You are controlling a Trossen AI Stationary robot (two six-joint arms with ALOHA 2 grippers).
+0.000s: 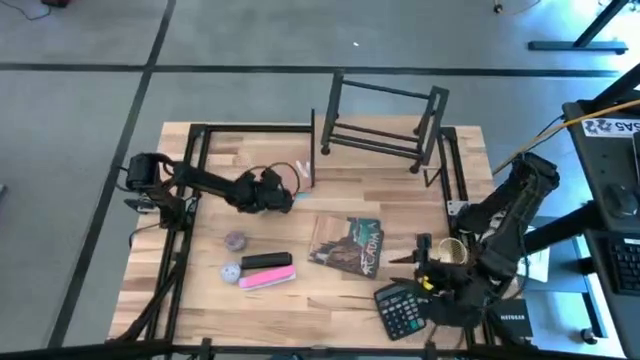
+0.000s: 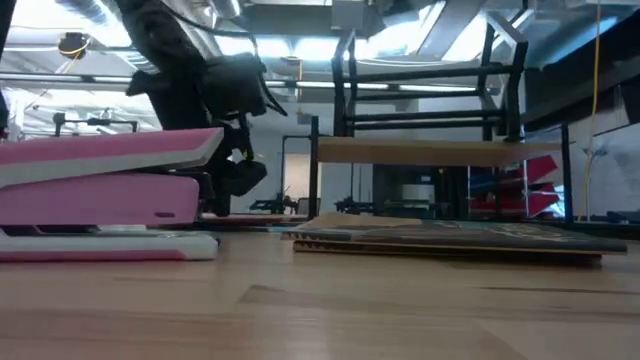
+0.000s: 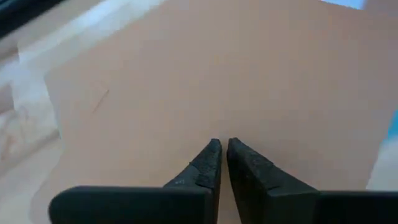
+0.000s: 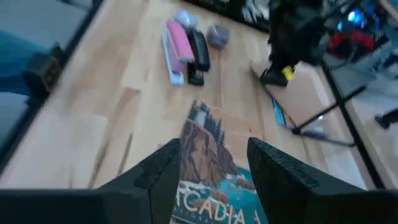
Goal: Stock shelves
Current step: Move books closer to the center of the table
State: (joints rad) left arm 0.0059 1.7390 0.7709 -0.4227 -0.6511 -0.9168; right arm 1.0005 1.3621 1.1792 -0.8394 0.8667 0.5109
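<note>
Showing on the table are one pink stapler [image 1: 266,278], one black stapler [image 1: 266,261], one Acadia booklet [image 1: 347,244], one calculator [image 1: 402,310], one wooden shelf [image 2: 440,151], one black rack [image 1: 380,122] and two grippers.

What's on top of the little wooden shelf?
A low black metal-bar rack stands on the light wood shelf board. The rack's bars look bare. The board's top surface is hidden in the low view.
</note>
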